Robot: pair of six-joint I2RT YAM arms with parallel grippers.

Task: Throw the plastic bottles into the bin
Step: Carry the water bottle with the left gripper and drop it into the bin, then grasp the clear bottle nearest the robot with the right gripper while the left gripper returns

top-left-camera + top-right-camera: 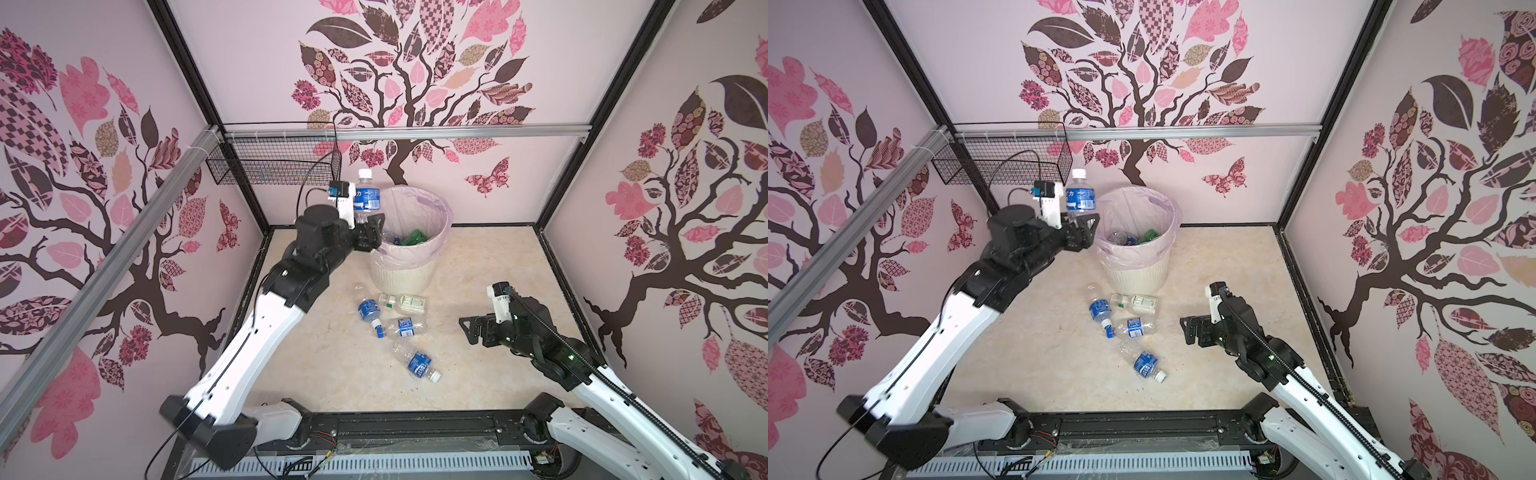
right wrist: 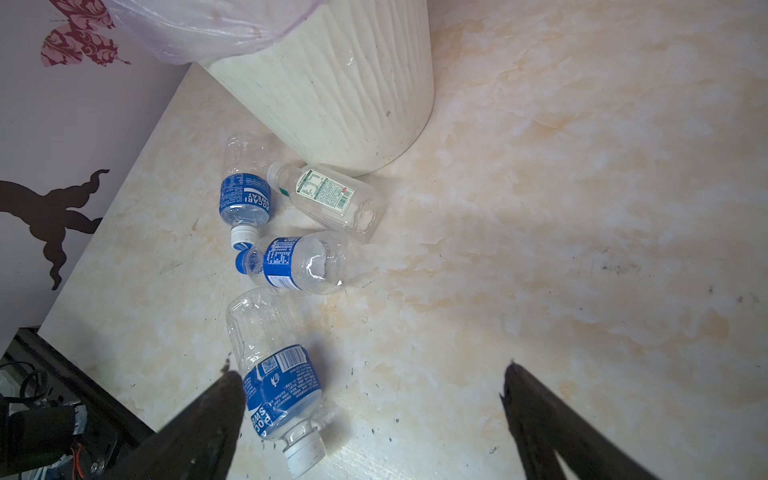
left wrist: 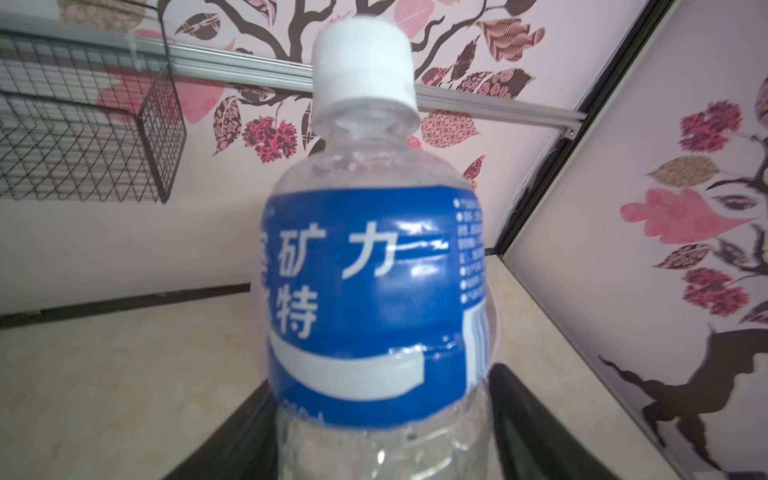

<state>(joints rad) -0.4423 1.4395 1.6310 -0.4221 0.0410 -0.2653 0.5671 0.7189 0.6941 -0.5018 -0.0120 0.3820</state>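
Observation:
A clear plastic bottle [image 1: 368, 195] with a blue label and white cap stands upright between the jaws of my left gripper [image 1: 368, 227], just off the near left rim of the bin [image 1: 399, 274]. In the left wrist view the bottle [image 3: 374, 291] fills the middle, with a black finger [image 3: 523, 415] spread wide on each side, so the gripper is open. The cream ribbed bin, lined with a pink bag, holds a green bottle [image 1: 413, 237] and some clear ones. Several bottles lie on the floor in front of it, among them one nearest the front [image 1: 419, 362]. My right gripper [image 1: 473, 328] hovers open to their right, empty.
A black wire mesh basket [image 1: 274, 162] hangs on the back left rail behind my left gripper. Patterned walls close in three sides. In the right wrist view the bin wall [image 2: 332, 83] stands beyond the floor bottles, and one bottle [image 2: 282, 395] lies beside a fingertip.

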